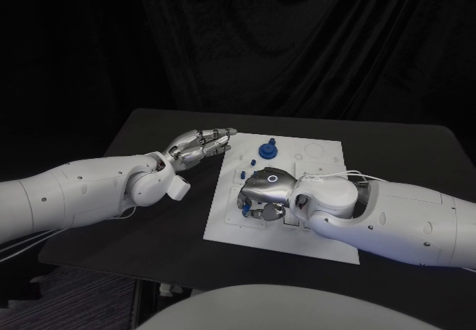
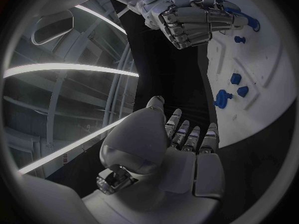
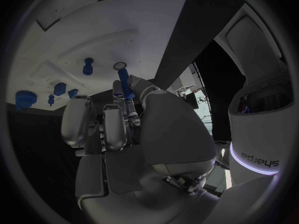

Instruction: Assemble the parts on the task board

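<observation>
R hand point(image 3: 118, 119) is pinching a blue peg point(image 3: 124, 82) over the task board point(image 1: 318, 155); looks light, stiff, slick, so grip mid-shaft. L hand point(image 1: 199, 146) is hovering, released.

The white task board point(image 1: 322, 155) is lying flat in the middle of the frame on the black table, its long side running toward the far edge. A blue knob-topped part point(image 1: 267, 149) is standing upright near the board's upper left. A slim blue peg point(image 3: 124, 82) is sticking out between curled fingers, a pale disc at its tip. Smaller blue parts point(image 2: 235, 78) are sitting on the board nearby.
</observation>
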`<state>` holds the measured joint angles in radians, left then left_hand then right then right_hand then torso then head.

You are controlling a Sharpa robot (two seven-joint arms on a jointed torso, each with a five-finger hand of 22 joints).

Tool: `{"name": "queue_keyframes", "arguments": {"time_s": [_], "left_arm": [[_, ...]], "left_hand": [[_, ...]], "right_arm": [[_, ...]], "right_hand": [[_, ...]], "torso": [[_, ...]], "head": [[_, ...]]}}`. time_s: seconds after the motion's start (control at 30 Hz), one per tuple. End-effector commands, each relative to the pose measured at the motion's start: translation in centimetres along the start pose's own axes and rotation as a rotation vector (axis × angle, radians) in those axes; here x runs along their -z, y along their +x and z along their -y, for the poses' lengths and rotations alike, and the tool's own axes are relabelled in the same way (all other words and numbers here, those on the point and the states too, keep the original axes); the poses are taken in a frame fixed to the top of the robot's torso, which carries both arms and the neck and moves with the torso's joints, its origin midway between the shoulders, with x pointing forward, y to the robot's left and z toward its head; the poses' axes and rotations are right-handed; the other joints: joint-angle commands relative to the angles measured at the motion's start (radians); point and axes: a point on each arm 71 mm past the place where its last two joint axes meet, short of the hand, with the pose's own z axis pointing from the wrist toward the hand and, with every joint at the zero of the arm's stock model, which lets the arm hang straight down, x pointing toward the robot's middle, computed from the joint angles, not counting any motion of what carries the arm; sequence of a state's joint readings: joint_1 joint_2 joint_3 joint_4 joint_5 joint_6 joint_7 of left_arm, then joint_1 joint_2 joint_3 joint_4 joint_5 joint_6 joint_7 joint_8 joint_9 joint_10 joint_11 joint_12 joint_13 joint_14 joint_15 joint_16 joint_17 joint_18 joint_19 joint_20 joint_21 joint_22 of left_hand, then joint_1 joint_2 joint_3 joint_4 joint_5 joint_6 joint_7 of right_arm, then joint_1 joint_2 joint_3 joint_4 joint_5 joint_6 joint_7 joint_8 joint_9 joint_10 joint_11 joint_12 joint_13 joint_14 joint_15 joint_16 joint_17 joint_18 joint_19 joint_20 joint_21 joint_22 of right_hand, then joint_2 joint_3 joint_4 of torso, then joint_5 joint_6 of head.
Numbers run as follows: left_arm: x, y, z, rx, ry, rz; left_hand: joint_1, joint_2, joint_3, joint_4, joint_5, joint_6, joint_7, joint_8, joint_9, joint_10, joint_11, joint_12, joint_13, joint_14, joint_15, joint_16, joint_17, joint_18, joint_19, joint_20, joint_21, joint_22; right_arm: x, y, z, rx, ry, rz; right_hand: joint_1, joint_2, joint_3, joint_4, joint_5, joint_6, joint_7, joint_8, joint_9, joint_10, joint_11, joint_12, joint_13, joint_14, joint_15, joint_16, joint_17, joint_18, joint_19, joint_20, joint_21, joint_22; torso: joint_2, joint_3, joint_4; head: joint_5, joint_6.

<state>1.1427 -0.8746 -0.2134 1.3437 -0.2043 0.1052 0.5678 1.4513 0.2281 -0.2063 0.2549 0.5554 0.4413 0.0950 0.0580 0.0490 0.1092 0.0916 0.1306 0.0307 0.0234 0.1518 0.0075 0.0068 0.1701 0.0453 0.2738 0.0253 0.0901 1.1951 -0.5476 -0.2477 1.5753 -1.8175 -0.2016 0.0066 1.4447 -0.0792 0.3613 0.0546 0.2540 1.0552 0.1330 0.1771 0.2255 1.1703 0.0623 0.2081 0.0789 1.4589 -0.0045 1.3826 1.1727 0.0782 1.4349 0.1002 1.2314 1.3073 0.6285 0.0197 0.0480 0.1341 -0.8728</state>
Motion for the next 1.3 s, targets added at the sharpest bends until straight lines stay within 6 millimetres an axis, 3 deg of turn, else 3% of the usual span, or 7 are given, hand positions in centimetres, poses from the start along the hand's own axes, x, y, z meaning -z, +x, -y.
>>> {"name": "queue_keyframes", "arguments": {"time_s": [0.03,0.93,1.03,1.1,1.17,1.23,1.3], "left_arm": [[-0.1,0.2,0.0,0.007,0.01,-0.01],[-0.1,0.1,-0.2,0.009,0.003,-0.013],[-0.1,0.1,-0.2,0.009,0.002,-0.014],[-0.1,0.1,-0.2,0.009,0.002,-0.014],[-0.1,0.1,-0.3,0.009,0.002,-0.013],[-0.1,0.1,-0.3,0.01,0.002,-0.013],[-0.1,0.1,-0.3,0.01,0.002,-0.013]], "left_hand": [[0.011,0.003,0.001,-0.004,0.004,-0.002,0.001,0.003,0.001,-0.003,0.008,0.003,0.0,-0.002,-0.005,0.002,0.0,0.011,0.004,0.006,0.005,0.002],[0.015,0.002,0.002,-0.008,0.01,-0.003,0.004,0.003,0.001,-0.003,0.006,0.004,0.0,-0.001,-0.002,0.003,0.001,0.011,0.005,0.006,0.006,0.003],[0.015,0.002,0.003,-0.008,0.01,-0.004,0.005,0.003,0.001,-0.004,0.006,0.003,-0.001,-0.001,-0.001,0.003,0.001,0.011,0.006,0.007,0.007,0.003],[0.015,0.002,0.003,-0.008,0.01,-0.004,0.005,0.003,0.001,-0.004,0.006,0.003,-0.001,-0.001,-0.001,0.003,0.001,0.011,0.006,0.007,0.007,0.003],[0.015,0.002,0.003,-0.008,0.01,-0.004,0.005,0.003,0.001,-0.004,0.006,0.003,-0.001,-0.001,-0.001,0.003,0.001,0.011,0.006,0.007,0.007,0.003],[0.015,0.002,0.003,-0.008,0.01,-0.004,0.005,0.003,0.001,-0.004,0.006,0.003,-0.001,-0.001,-0.001,0.003,0.001,0.011,0.006,0.007,0.007,0.003],[0.015,0.002,0.003,-0.008,0.01,-0.004,0.005,0.003,0.001,-0.004,0.006,0.003,-0.001,-0.001,-0.001,0.003,0.001,0.011,0.006,0.007,0.007,0.003]], "right_arm": [[0.1,0.3,0.2,0.026,0.017,-0.016],[-0.3,0.9,0.2,0.021,0.013,-0.02],[-0.4,1.0,0.3,0.021,0.017,-0.038],[-0.4,1.2,0.3,0.021,0.021,-0.051],[-0.4,1.3,0.4,0.021,0.029,-0.071],[-0.4,1.5,0.5,0.021,0.033,-0.084],[-0.4,1.5,0.5,0.021,0.036,-0.091]], "right_hand": [[0.013,0.0,0.0,-0.005,0.005,0.015,-0.009,0.002,0.058,0.007,0.002,-0.004,0.001,-0.001,-0.006,-0.002,-0.001,-0.006,-0.003,-0.005,0.001,0.169],[0.009,-0.001,-0.001,-0.005,0.003,0.017,-0.009,0.001,0.06,0.012,0.002,-0.007,0.002,-0.001,-0.006,-0.003,-0.002,-0.006,-0.004,-0.005,-0.001,0.168],[-0.003,-0.005,-0.002,0.002,-0.006,-0.01,-0.002,-0.019,0.056,-0.004,0.009,-0.022,-0.001,-0.004,-0.001,-0.007,-0.008,-0.005,-0.007,-0.002,-0.007,0.166],[-0.013,-0.011,0.001,0.008,-0.009,-0.06,0.004,-0.051,0.044,-0.034,0.018,-0.041,-0.006,-0.009,0.007,-0.012,-0.016,-0.003,-0.014,0.002,-0.02,0.163],[-0.027,-0.023,0.005,0.017,-0.019,-0.117,-0.006,-0.087,0.029,-0.086,0.038,-0.066,-0.009,-0.023,0.024,-0.024,-0.038,0.002,-0.031,0.016,-0.052,0.154],[-0.039,-0.033,0.002,0.023,-0.033,-0.158,0.0,-0.11,0.016,-0.129,0.047,-0.081,-0.009,-0.032,0.03,-0.03,-0.049,0.006,-0.041,0.024,-0.07,0.149],[-0.046,-0.038,-0.004,0.026,-0.046,-0.183,-0.017,-0.114,0.008,-0.159,0.05,-0.086,-0.007,-0.04,0.028,-0.035,-0.059,0.01,-0.051,0.026,-0.087,0.145]], "torso": [[0.0,-0.0011,0.0012],[0.0,-0.0009,0.0007],[0.0,-0.0009,0.0012],[0.0,-0.0008,0.0009],[0.0,-0.0009,0.0006],[0.0,-0.0011,0.001],[0.0,-0.0011,0.0015]], "head": [[-0.002,0.0],[-0.002,0.0],[-0.002,0.0],[-0.002,0.0],[-0.002,0.0],[-0.003,0.0],[-0.003,0.0]]}}
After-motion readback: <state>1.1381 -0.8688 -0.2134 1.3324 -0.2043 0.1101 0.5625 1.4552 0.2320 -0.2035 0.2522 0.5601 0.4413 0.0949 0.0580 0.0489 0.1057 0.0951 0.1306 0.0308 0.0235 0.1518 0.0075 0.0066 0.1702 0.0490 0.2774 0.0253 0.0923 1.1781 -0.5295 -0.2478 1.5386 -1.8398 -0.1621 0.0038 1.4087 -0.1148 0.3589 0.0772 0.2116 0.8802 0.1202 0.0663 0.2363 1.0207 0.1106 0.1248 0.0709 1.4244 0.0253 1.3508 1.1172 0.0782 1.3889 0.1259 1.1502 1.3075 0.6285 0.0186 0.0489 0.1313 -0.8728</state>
